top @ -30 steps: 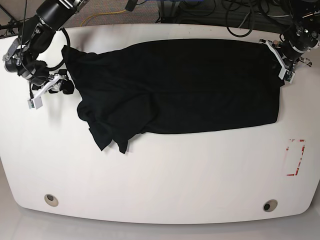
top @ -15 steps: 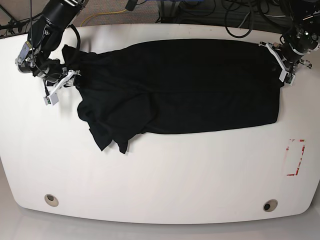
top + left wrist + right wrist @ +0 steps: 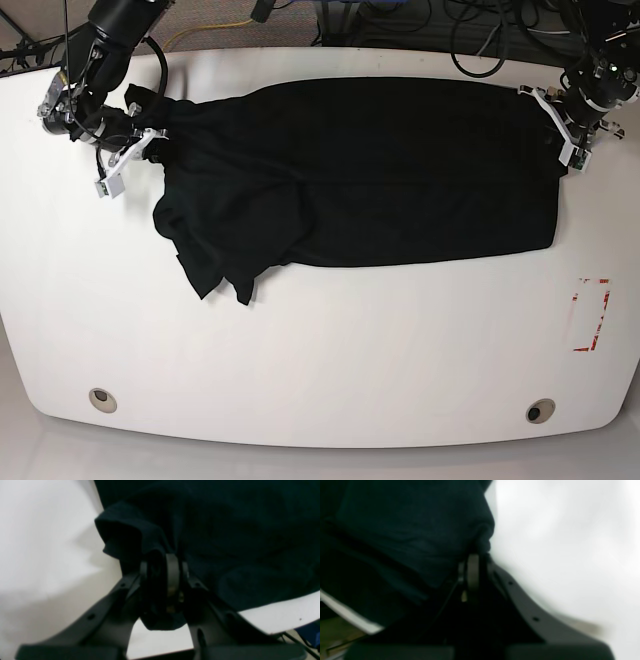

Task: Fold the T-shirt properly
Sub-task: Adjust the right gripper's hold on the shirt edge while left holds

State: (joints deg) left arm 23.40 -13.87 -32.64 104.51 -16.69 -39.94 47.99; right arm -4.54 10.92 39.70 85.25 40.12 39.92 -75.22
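Note:
The black T-shirt (image 3: 380, 170) lies spread across the far half of the white table (image 3: 350, 350). Its right part is flat, and its left part is bunched, with loose flaps hanging toward the front. My right gripper (image 3: 140, 140) is at the shirt's upper left corner. In the right wrist view the right gripper (image 3: 473, 562) is shut, with the shirt's edge (image 3: 407, 530) pinched at its tips. My left gripper (image 3: 562, 140) is at the shirt's upper right edge. In the left wrist view the left gripper (image 3: 163, 562) is shut on a fold of the shirt (image 3: 237, 530).
A red-marked rectangle (image 3: 590, 315) is on the table at the right. Two round holes (image 3: 101, 398) (image 3: 540, 410) sit near the front edge. Cables (image 3: 480, 30) lie behind the far edge.
My right gripper has moved up and right from beside the shirt onto its upper left corner. The left gripper has stayed at the right edge. The shirt has barely shifted.

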